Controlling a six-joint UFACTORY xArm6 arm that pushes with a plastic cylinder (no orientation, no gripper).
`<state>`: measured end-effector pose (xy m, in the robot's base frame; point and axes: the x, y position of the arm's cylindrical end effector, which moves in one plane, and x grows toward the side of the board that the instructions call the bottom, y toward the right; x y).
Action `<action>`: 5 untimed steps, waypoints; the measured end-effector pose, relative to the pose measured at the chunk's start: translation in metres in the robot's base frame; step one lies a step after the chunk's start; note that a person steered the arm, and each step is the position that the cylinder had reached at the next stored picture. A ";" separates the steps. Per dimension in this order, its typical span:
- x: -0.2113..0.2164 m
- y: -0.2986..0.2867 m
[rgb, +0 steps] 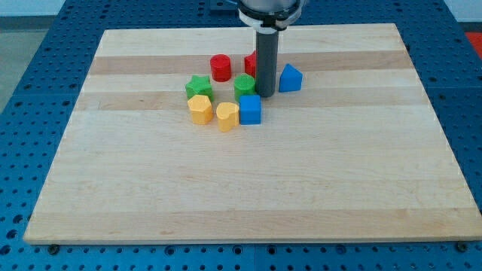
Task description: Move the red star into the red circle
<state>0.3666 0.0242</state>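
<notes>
The red star block [249, 63] sits mostly hidden behind my rod, a small way to the view's right of the red round block [220, 67], not touching it. My tip [265, 95] rests just below the star. My end effector is a bare rod; it grasps nothing. The push is not done.

Red circle [220, 67] and red star [250, 63]. Green star [199, 85], green block [244, 84]. Two yellow blocks [200, 109] [227, 115]. Blue cube [250, 109], blue block [290, 78]. Rod dark grey; board [248, 181] pale striped wood.
</notes>
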 end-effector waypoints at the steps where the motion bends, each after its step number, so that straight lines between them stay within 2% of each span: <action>1: -0.014 0.000; 5: -0.046 0.023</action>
<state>0.3203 0.0467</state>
